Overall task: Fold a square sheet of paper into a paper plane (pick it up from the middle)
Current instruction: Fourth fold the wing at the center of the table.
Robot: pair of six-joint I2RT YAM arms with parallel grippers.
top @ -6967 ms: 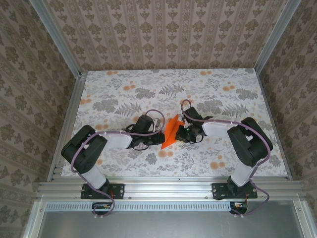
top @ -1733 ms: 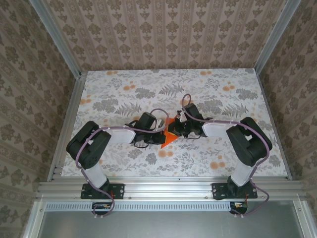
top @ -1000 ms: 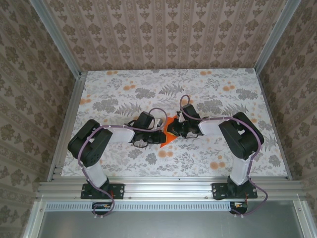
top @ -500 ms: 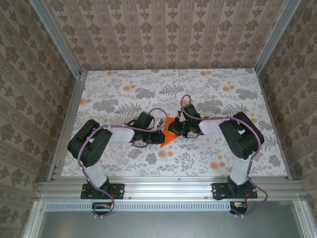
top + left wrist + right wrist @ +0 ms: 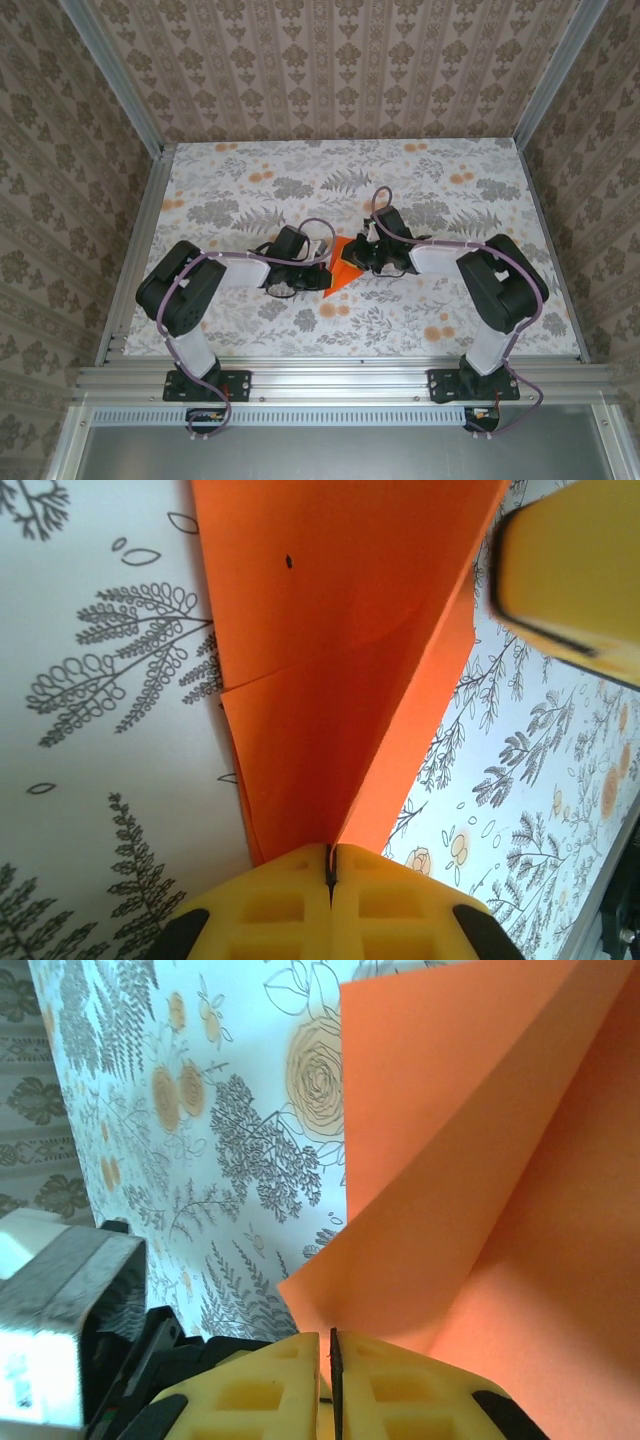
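The square sheet of paper (image 5: 339, 272), bright orange and folded into a creased, tent-like shape, sits near the middle of the table between my two grippers. My left gripper (image 5: 320, 273) reaches it from the left. In the left wrist view the paper (image 5: 330, 660) runs down to a raised fold, and the left gripper (image 5: 330, 853) is shut on it. My right gripper (image 5: 359, 262) comes in from the right. In the right wrist view the right gripper (image 5: 331, 1340) is slightly open at the lower edge of the paper (image 5: 480, 1190), a narrow gap between its pads.
The table (image 5: 240, 190) carries a floral cloth and is fenced by aluminium rails (image 5: 140, 230) and patterned walls. One yellow finger of the right gripper (image 5: 570, 570) hangs over the paper's far corner. Part of the left arm (image 5: 60, 1330) lies close beside the right gripper.
The left gripper has closed fully on the paper's fold. The right arm's elbow has swung out to the right, with its gripper staying at the paper.
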